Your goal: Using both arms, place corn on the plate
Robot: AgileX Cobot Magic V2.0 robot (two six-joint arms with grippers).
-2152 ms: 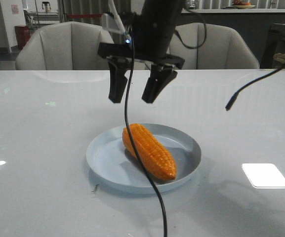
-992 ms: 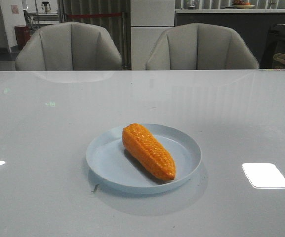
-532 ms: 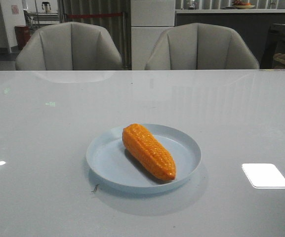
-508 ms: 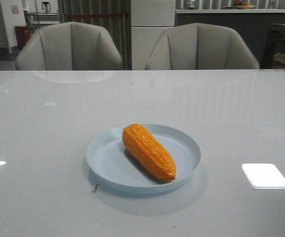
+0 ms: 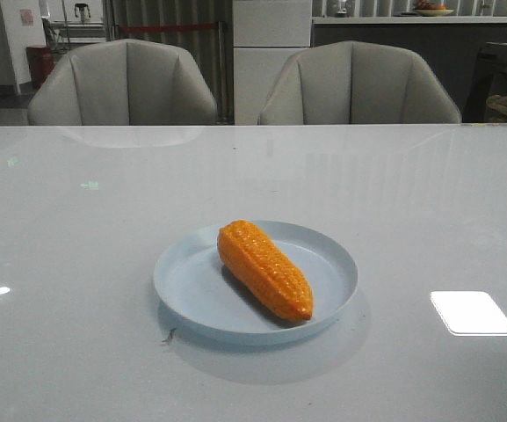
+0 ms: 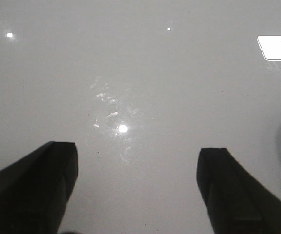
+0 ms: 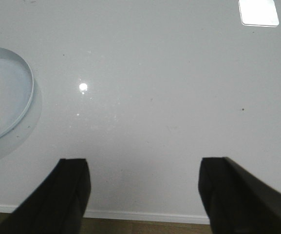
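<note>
Table [image 5: 77,229]: glossy white top; both grippers hang over bare surface.
Plate [image 5: 332,264]: pale blue, mid-table.
Corn [image 5: 264,269]: lies inside the plate, long axis diagonal, tip toward the camera's right; the placing looks done.
Right gripper [image 7: 142,187]: jaws wide, empty; plate and corn just off to one side, so probably the nearer arm.
Left gripper [image 6: 136,183]: jaws wide, empty; only a plate edge shows.

arm: gone from the front view, where it hung over the plate [image 5: 341,264] | gripper: likewise out of that view; dangling cable: gone too
</note>
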